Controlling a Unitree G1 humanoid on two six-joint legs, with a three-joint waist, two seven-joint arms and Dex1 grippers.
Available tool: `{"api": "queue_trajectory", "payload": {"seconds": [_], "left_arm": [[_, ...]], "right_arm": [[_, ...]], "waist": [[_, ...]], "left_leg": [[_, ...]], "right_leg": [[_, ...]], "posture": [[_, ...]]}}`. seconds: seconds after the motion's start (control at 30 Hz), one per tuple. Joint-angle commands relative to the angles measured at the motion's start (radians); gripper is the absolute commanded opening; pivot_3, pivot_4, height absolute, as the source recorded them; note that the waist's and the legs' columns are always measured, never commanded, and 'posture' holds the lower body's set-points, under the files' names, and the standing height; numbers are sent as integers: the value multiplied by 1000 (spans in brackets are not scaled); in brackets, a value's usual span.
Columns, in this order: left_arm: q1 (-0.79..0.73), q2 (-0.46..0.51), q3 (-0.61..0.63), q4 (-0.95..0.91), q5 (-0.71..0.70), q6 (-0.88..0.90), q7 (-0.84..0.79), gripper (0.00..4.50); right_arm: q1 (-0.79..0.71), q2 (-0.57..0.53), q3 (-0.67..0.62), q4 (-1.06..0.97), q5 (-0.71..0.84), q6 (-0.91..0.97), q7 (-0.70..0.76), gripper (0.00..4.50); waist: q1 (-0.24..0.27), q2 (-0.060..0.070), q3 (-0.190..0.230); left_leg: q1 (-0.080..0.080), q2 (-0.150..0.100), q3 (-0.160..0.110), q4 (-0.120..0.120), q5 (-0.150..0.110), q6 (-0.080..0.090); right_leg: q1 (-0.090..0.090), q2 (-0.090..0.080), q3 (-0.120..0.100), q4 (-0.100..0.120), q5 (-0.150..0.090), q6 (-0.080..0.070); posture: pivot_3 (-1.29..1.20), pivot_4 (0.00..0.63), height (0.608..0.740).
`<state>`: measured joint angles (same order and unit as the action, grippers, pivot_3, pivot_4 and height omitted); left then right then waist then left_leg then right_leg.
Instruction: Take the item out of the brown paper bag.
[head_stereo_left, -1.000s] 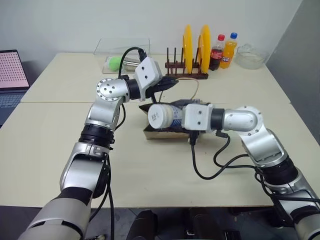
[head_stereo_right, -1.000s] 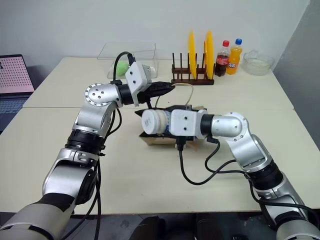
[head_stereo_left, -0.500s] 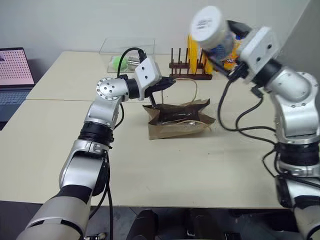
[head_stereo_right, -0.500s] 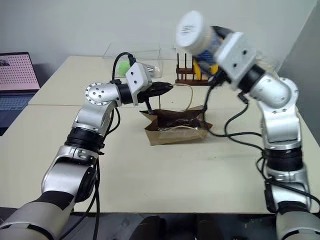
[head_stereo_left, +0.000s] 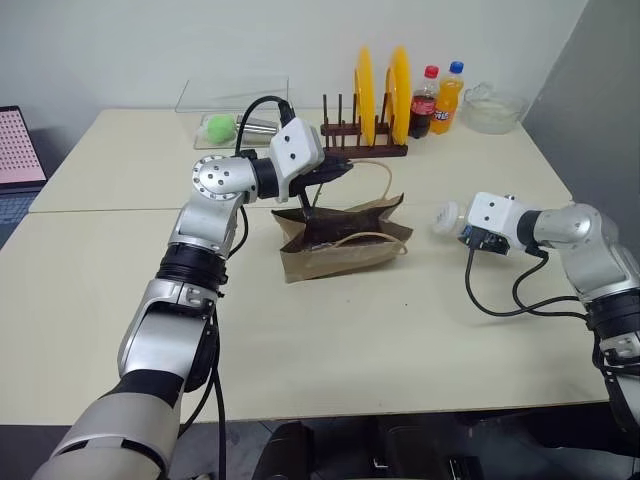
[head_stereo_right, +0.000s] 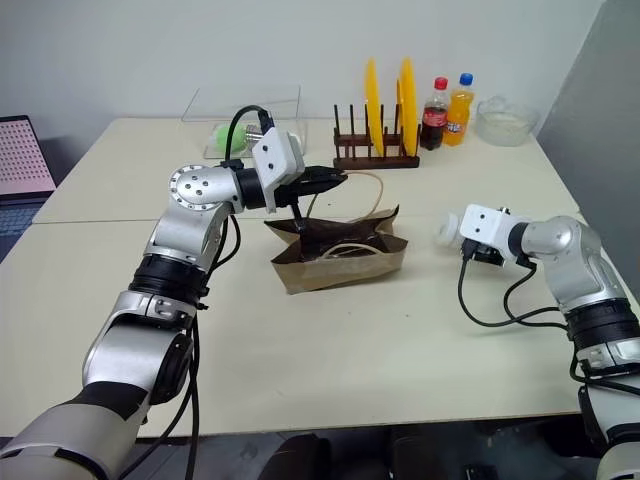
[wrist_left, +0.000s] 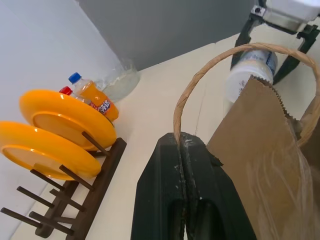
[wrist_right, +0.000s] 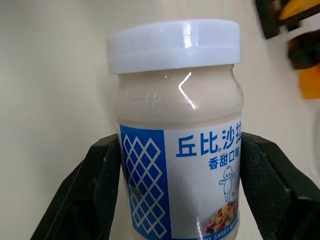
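Ahead of your right fingers (wrist_right: 270, 175) lies bare desk (head_stereo_left: 440, 300); beyond it the brown paper bag (head_stereo_left: 340, 250) blocks the way. The plate rack (head_stereo_left: 365, 145) stands past your left fingers (wrist_left: 165, 185).

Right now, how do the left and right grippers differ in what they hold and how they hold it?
The left gripper has its fingers pinched shut on a thin looped handle of the brown paper bag, above the bag; the right gripper has its fingers spread wide around the item, a white-capped bottle. The left gripper is over the middle of the table; the right gripper is out to the bag's right, low near the tabletop. Both are gripping something.
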<state>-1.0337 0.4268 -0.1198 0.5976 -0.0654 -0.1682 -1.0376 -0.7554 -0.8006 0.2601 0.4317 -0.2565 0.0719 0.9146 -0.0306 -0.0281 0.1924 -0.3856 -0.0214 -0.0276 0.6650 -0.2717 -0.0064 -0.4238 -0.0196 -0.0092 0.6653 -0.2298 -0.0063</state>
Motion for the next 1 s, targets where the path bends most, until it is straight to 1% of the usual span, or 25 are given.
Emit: {"api": "queue_trajectory", "payload": {"seconds": [0.03, 0.2, 0.33, 0.47, 0.63, 0.77, 0.83, 0.9, 1.0], "left_arm": [[-17, 5, 6, -39, -9, -7, -6, 0], [-14, 5, 5, -51, -10, 3, -12, 0], [-12, 8, 6, -53, -10, 6, -17, 0], [-14, 6, 6, -44, -7, 3, -20, 0], [-30, -5, 4, -6, -2, -12, -16, 0], [-51, -19, 6, 40, 1, -22, -11, 0], [-65, -23, 12, 71, -3, -20, -13, 0], [-84, -26, 16, 102, -3, -22, -13, 0], [-114, -27, 21, 150, 6, -43, 2, 0]], "right_arm": [[-53, 3, 4, 50, 0, -36, 47, 3028], [-93, 9, 38, 160, -21, -91, 86, 3028], [-118, 22, 35, 196, -17, -100, 105, 4443], [-120, 18, 8, 173, 9, -75, 130, 4480], [-109, -23, -58, 61, 85, 5, 194, 4480], [-26, -89, -154, -154, 186, 140, 249, 4480], [55, -118, -235, -313, 286, 216, 279, 4480], [132, -113, -343, -480, 403, 323, 265, 4480], [269, -77, -473, -717, 532, 437, 206, 4480]], "waist": [[0, 0, 0], [2, 0, 0], [3, 0, 0], [2, 0, 0], [3, 0, 0], [9, 0, 0], [15, 0, 0], [21, 0, 0], [26, 0, 0]], "left_leg": [[0, 0, 0, 0, 0, 0], [1, 0, 0, 1, 0, 0], [1, 0, 0, 1, 0, 0], [1, 0, 0, 1, 0, 0], [1, 0, 0, 1, 0, 0], [1, 0, -1, 1, 0, 0], [0, 0, -2, 1, 0, 0], [-1, 0, -3, 1, 0, 0], [0, 0, -2, 1, 0, 0]], "right_leg": [[0, 0, 0, 0, 0, 0], [1, 0, 0, 0, 0, 0], [1, 0, 0, 0, 0, 0], [1, 0, 0, 0, 0, 0], [1, 0, 0, 0, 0, 0], [1, 0, -1, 0, 0, 0], [1, -1, -2, -1, 0, 0], [2, -1, -2, -1, 0, 0], [2, -1, -2, 0, 0, 0]], "posture": [[0, 150, 740], [0, 150, 740], [0, 150, 740], [0, 150, 740], [0, 150, 740], [0, 150, 740], [0, 150, 740], [0, 150, 740], [0, 150, 740]]}}
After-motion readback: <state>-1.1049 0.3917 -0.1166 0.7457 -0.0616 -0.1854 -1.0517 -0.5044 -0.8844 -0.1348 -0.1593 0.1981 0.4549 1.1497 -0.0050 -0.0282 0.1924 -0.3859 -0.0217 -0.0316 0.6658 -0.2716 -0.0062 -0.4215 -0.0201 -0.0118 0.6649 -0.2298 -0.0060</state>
